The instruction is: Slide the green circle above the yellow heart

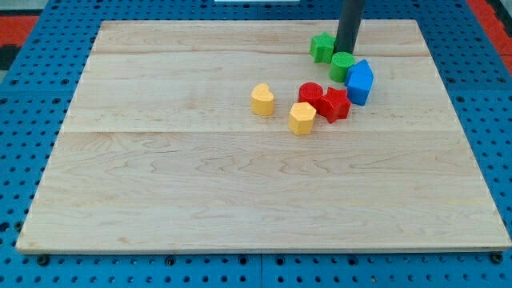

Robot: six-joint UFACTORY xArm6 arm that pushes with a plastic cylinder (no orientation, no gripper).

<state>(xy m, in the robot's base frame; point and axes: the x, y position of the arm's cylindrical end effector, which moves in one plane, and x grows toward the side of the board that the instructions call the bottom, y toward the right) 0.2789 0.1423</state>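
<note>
pale striped wooden board (200, 200) on blue pegboard (24, 96) — green circle (342, 66), yellow heart (262, 99), dark rod (350, 24).

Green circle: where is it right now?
The green circle sits toward the view's top right, against the blue block, with my tip just above it.

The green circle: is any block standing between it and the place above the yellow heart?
Nothing visible blocks it. The green circle sits just below my tip. The yellow heart lies toward the view's left, and the board above it is bare. The red blocks lie below that path.
</note>
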